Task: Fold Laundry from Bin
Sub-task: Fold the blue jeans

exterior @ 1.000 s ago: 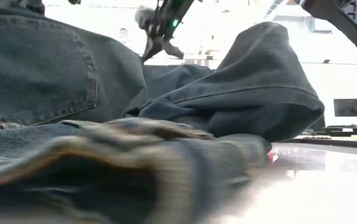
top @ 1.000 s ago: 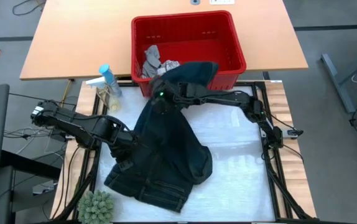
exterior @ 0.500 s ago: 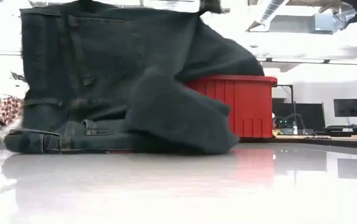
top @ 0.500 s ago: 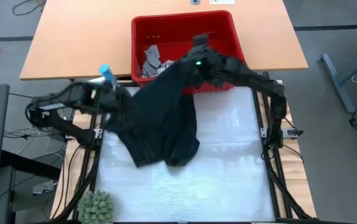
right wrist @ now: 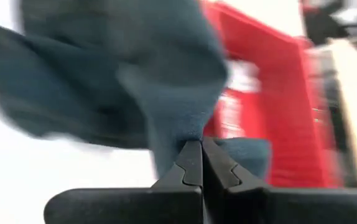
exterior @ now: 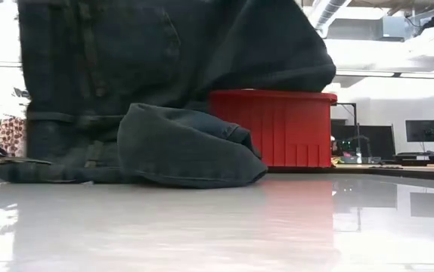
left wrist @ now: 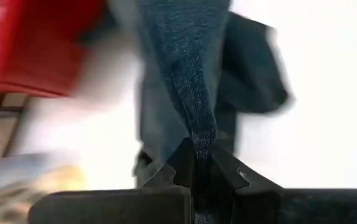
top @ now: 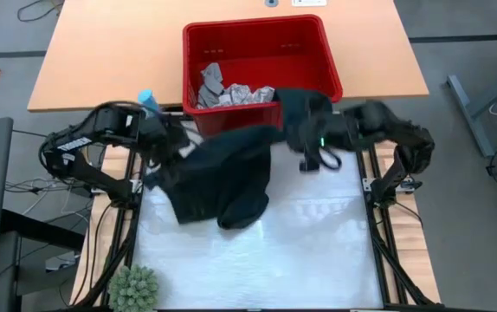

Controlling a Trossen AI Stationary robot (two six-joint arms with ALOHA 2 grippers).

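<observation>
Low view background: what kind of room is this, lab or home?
Most likely a lab or workshop, not a home. Beyond the red bin the low view shows a monitor on a desk and exposed ceiling ducting; the high view shows a plain wooden workbench behind the robot table.

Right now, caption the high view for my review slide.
Both grippers, left and right, hold dark trousers lifted beside the red bin.
</observation>
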